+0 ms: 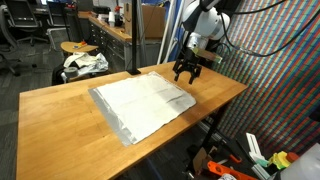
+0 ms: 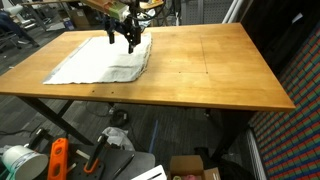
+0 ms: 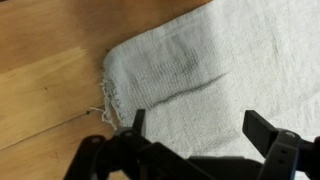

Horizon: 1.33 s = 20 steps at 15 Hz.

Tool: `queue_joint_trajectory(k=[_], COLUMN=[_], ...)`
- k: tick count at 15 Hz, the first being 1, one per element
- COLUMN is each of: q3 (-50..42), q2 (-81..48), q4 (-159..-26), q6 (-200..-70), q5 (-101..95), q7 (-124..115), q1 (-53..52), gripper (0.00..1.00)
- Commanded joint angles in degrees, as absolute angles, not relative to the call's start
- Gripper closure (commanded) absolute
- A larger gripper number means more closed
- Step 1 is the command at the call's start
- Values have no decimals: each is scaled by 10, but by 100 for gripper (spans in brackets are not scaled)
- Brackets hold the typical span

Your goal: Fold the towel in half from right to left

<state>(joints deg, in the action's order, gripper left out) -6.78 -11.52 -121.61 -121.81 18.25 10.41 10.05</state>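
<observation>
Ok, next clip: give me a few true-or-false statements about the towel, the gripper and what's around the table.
1. The towel lies spread out on the wooden table. True.
2. The gripper is shut on a towel corner. False: its jaws stand open and hold nothing.
3. The gripper is over the towel near one of its corners, as the wrist view shows. True.
4. The bundle of white fabric lies on the table beside the towel. False: it sits off the table, beyond its far edge.
5. Something stands on top of the towel. False: in both exterior views its surface is bare.
</observation>
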Motion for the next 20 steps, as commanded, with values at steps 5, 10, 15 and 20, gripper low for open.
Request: queue_joint_trajectory(k=[5,10,15,20], q3=[-72,-70,-62,-57], q2=[-145,-157,-174,-186], q4=[-1214,-1225,-1219,-1214], q6=[-1243,-1250,-1250,-1249], q5=[192,191,199,193], q7=[130,162,171,169], q1=[131,147,147,144], gripper=[0,0,0,0])
